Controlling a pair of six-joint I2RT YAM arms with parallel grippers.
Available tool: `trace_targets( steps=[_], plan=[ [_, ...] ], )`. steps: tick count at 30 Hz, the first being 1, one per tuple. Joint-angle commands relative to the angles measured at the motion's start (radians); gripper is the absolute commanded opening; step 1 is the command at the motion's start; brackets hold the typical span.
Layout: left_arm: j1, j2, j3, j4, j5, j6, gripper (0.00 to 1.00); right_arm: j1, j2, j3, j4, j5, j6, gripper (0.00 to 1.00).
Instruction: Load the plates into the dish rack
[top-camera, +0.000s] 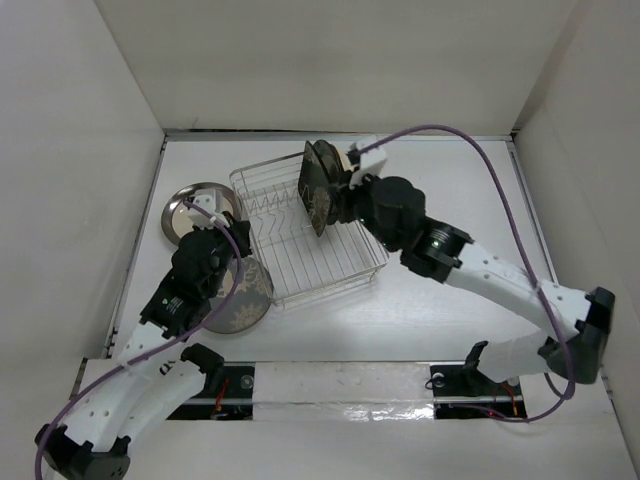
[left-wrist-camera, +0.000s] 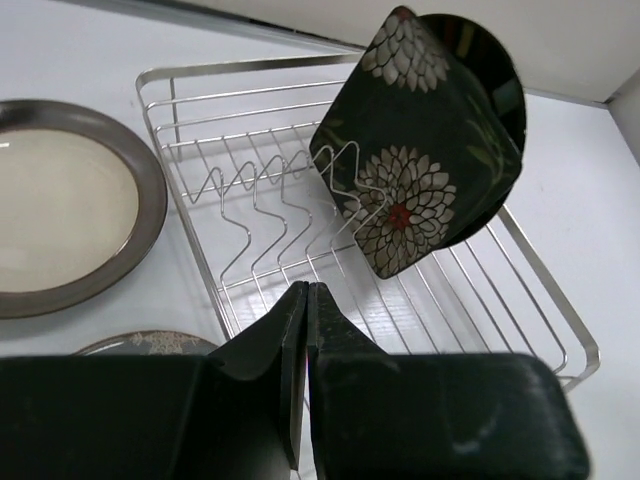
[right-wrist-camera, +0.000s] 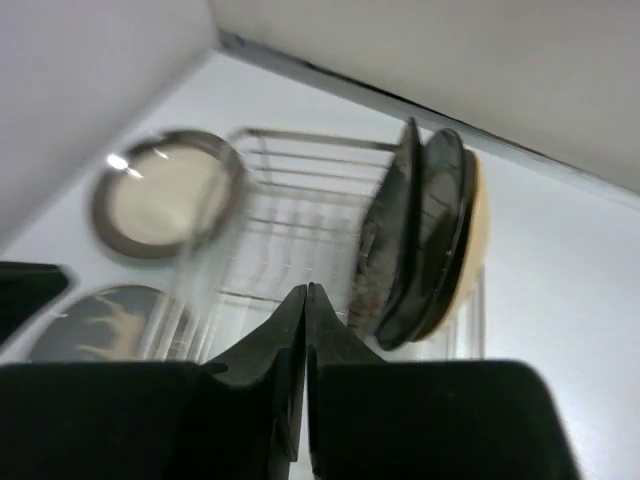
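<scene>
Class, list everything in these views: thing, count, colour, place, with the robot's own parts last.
Wire dish rack: one, silver, centre of white table.
Squarish floral plate: one, black, upright in rack.
Round dark-rimmed plate: one, dark, upright right of it.
Tan round plate: one, tan, upright, rightmost.
Dark-rimmed cream-centred round plate: one, flat left of rack.
Grey patterned round plate: one, grey, flat near-left of rack.
Left gripper, right gripper: two, black, both shut, empty.
</scene>
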Motion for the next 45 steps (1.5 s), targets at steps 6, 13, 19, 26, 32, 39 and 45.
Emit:
trace_targets(
  steps=[6, 13, 19, 26, 32, 39, 45],
  plan=[
    [0.189, 0.052, 0.013, -0.016, 0.019, -0.192, 0.00, -0.004, -0.285, -0.490, 0.276, -0.116, 0.170, 0.00],
    [0.561, 0.205, 0.064, -0.013, 0.256, -0.220, 0.05, -0.096, -0.472, -0.668, 0.311, -0.186, 0.171, 0.00],
    [0.721, 0.377, 0.056, 0.048, 0.371, -0.292, 0.44, -0.119, -0.562, -0.771, 0.370, -0.254, 0.228, 0.04],
    [0.927, 0.565, -0.034, 0.197, 0.475, -0.359, 0.63, -0.132, -0.580, -0.756, 0.331, -0.301, 0.251, 0.10],
    [0.947, 0.710, -0.036, 0.256, 0.480, -0.390, 0.63, -0.132, -0.588, -0.759, 0.333, -0.312, 0.257, 0.19],
    [0.970, 0.869, -0.027, 0.352, 0.505, -0.481, 0.59, -0.141, -0.569, -0.751, 0.325, -0.314, 0.256, 0.22],
    [0.970, 0.991, 0.033, 0.386, 0.495, -0.485, 0.55, -0.165, -0.585, -0.754, 0.310, -0.297, 0.249, 0.22]
  ],
)
